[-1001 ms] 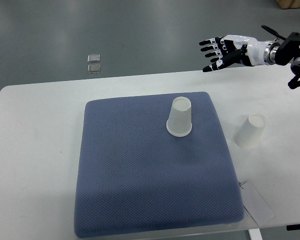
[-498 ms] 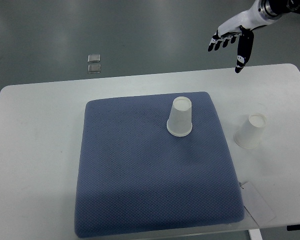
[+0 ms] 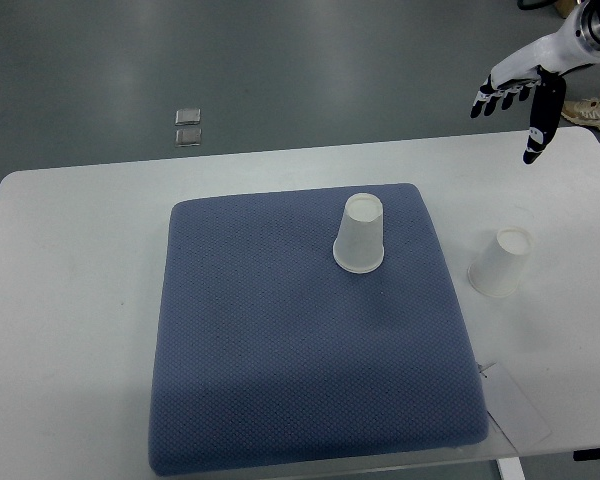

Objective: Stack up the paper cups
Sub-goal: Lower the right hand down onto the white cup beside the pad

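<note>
Fingers spread and holding nothing, my right hand (image 3: 520, 90) hovers beyond the blue cushion (image 3: 310, 340), where one inverted paper cup (image 3: 360, 235) stands, the other cup (image 3: 501, 263) beside it on the table (image 3: 70, 300), nothing stacked yet.

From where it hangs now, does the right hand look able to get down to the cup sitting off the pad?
Probably yes. The right hand is open and empty above the table's far right corner, and nothing stands between it and the cup on the bare table.
</note>
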`<state>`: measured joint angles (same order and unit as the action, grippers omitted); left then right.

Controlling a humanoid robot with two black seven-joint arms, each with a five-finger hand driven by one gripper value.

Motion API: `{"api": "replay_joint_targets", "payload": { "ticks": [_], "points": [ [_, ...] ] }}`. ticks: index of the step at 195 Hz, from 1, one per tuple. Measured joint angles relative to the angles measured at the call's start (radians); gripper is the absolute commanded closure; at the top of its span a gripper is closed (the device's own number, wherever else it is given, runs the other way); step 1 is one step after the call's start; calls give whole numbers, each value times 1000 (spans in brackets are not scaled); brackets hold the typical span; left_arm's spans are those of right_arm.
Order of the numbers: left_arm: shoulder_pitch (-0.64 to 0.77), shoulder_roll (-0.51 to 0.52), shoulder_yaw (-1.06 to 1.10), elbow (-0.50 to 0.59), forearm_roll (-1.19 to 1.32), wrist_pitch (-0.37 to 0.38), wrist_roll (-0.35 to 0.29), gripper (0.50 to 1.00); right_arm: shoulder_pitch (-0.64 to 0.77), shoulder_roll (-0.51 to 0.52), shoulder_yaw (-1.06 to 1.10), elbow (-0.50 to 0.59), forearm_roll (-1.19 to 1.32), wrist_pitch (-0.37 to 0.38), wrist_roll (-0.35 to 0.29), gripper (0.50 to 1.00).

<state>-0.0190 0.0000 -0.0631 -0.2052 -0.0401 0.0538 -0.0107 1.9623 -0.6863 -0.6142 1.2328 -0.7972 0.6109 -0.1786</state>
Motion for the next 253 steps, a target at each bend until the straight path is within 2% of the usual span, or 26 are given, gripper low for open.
{"api": "replay_joint_targets", "payload": {
  "ticks": [170, 188, 224, 253],
  "points": [
    [0, 0, -4, 3, -2, 1, 0, 500, -263, -14, -1, -4, -74, -2, 0, 587],
    [0, 0, -4, 3, -2, 1, 0, 500, -287, -15, -1, -9, -83, -33, -1, 589],
    [0, 0, -4, 3, -2, 2, 0, 500, -329, -10, 2, -21, -83, -146, -1, 591],
    [0, 0, -4, 3, -1, 2, 0, 500, -360, -9, 5, -25, -82, -189, -1, 593]
  ]
}}
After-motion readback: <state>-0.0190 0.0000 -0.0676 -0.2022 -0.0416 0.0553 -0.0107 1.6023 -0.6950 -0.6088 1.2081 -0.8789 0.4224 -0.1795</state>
